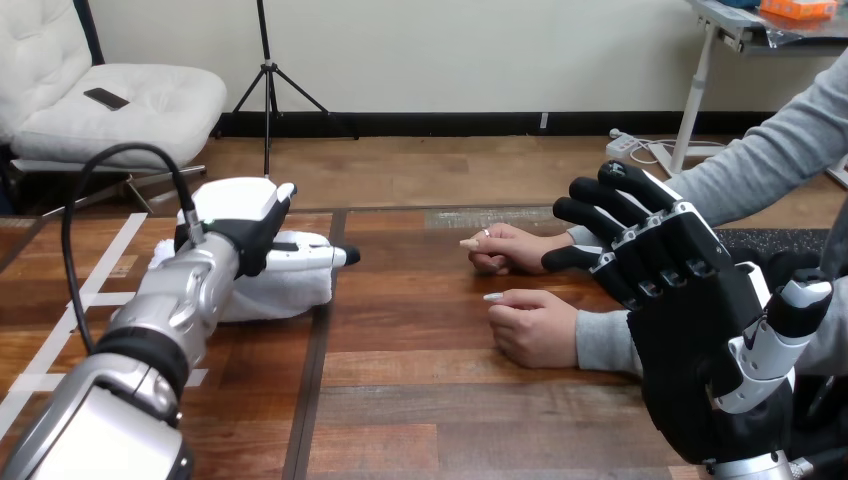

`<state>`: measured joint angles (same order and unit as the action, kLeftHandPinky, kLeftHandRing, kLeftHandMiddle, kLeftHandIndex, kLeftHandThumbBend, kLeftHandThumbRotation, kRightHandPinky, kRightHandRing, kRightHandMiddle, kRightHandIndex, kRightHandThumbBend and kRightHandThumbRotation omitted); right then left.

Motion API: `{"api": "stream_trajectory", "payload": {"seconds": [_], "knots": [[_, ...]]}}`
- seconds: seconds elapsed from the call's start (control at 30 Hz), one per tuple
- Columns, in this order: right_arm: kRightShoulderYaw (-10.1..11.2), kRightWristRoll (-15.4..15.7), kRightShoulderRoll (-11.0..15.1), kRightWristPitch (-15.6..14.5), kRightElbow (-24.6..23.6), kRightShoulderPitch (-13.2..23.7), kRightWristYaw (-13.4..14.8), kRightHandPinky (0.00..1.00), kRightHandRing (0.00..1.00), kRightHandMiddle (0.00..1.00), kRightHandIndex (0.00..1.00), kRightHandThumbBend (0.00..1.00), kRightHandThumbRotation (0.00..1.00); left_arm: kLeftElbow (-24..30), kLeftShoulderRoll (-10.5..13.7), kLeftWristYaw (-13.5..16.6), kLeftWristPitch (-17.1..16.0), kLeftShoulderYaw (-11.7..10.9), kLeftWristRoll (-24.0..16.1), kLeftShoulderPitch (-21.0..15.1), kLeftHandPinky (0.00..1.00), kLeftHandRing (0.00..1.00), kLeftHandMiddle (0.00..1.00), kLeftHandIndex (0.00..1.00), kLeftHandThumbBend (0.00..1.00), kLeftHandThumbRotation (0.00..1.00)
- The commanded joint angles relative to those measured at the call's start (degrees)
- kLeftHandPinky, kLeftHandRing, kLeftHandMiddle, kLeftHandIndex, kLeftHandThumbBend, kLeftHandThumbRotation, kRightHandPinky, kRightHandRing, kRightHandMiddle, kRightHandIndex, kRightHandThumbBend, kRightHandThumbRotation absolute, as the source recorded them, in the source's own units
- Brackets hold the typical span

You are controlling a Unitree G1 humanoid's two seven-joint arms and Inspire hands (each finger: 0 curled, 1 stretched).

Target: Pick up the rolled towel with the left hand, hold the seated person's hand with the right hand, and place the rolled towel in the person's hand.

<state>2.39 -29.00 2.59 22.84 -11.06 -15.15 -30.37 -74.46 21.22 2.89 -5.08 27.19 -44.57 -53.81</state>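
A white rolled towel (288, 290) lies on the wooden table (420, 400) at the left. My left hand (235, 215) sits on top of it, back up, with its fingers stretched out along the roll toward the right. My right hand (700, 330) is raised at the right, open, its fingers spread and pointing up-left. It stands just right of the person's two hands and in front of their grey sleeves. The person's farther hand (505, 248) and nearer hand (530, 325) rest loosely curled on the table, apart from my right hand.
White tape lines (60, 330) mark the table's left part. A dark seam (318, 350) runs down the tabletop just right of the towel. The person's grey-sleeved arm (760, 150) comes in from the upper right.
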Motion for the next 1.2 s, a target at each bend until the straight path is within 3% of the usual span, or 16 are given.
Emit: {"api": "stream_trajectory", "payload": {"seconds": [0.0,1.17], "knots": [[-0.2,0.3,0.0,0.1,-2.2,2.4,0.4,0.61,0.8,0.79,0.78,0.92,1.0,-1.1,-0.6,-0.7,1.1,0.1,0.9,-4.8,0.93,0.99,1.0,0.99,0.77,1.0],[0.0,-0.4,0.1,0.8,-2.2,2.8,-0.1,0.62,0.78,0.78,0.77,0.91,1.0,-2.5,-1.5,-6.6,5.6,2.5,0.8,-3.7,0.92,1.0,1.0,0.99,0.84,1.0]]}}
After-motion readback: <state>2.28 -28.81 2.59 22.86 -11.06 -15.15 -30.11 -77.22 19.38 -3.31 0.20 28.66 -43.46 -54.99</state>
